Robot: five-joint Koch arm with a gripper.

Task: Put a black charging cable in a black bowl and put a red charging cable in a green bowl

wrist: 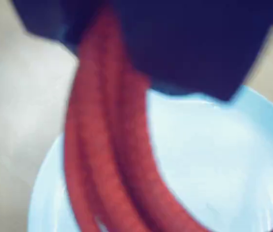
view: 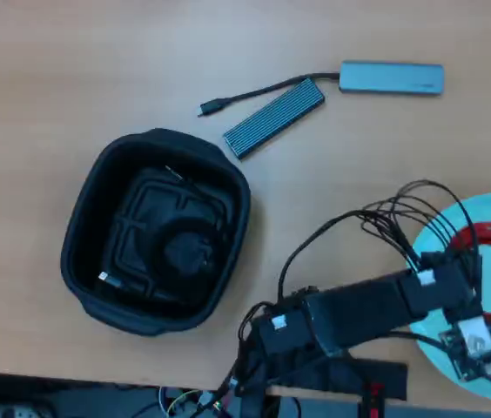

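One cable done: black charging cable (view: pixel 180 248) is sitting in black bowl (view: pixel 154 244).
Hand (wrist: pixel 127 72) is gripping red charging cable (wrist: pixel 102 164) over green bowl (wrist: pixel 214 164), w/ release pending.

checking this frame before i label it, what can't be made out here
- Gripper state: in the overhead view the arm covers the jaws; in the wrist view it is a dark blur.
- Red charging cable: blurred in the wrist view, plug ends and tie unseen; partly under the arm overhead.
- Green bowl: cut by the right edge overhead.
- Black charging cable: dark on the black bowl floor, outline unclear.
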